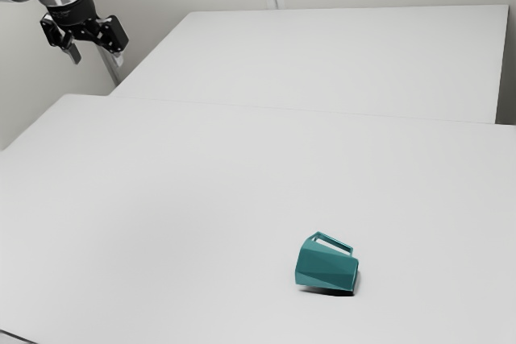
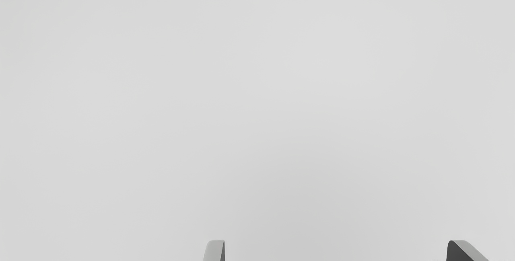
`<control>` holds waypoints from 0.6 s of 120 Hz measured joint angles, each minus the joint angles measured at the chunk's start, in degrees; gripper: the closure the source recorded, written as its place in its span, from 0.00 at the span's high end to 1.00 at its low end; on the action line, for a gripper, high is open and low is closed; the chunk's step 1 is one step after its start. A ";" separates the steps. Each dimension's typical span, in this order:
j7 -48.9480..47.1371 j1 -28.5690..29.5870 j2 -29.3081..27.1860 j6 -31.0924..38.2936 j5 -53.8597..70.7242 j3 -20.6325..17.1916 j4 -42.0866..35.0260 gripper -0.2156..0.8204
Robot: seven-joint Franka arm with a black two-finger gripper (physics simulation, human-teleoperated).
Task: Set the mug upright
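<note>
Nearest the exterior camera, the mug is lying on its side on the desk, its handle pointing up and a dark shadow hugging its underside, so the job of standing it up is asking for work yet. Farther off, toward the exterior view's upper left, the gripper is hanging high and well apart from the mug; in the wrist view its fingers are standing widely spread, with nothing pinched between them. The step in hand, as I am judging it, is the reach, and doing it well is meaning crossing above the mug with that spread kept, then coming down slowly so that neither finger is knocking the handle or rolling the body. A sound grip is probably wanting one finger on each side of the body, near one end, leaving room for the turn. Which end is holding the mouth I am not telling with certainty, so a closer look should be settling that before the wrist is tipping the mug, base down, and lowering it until the base is sitting flat before the fingers are parting
</note>
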 joint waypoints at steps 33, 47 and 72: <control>0.25 0.04 -0.26 0.15 -0.05 -0.06 -0.92 0.79; 0.33 -0.32 -0.30 0.45 -3.90 -0.03 -2.06 0.79; 0.07 -0.66 -0.26 2.97 -18.34 0.35 -12.98 0.79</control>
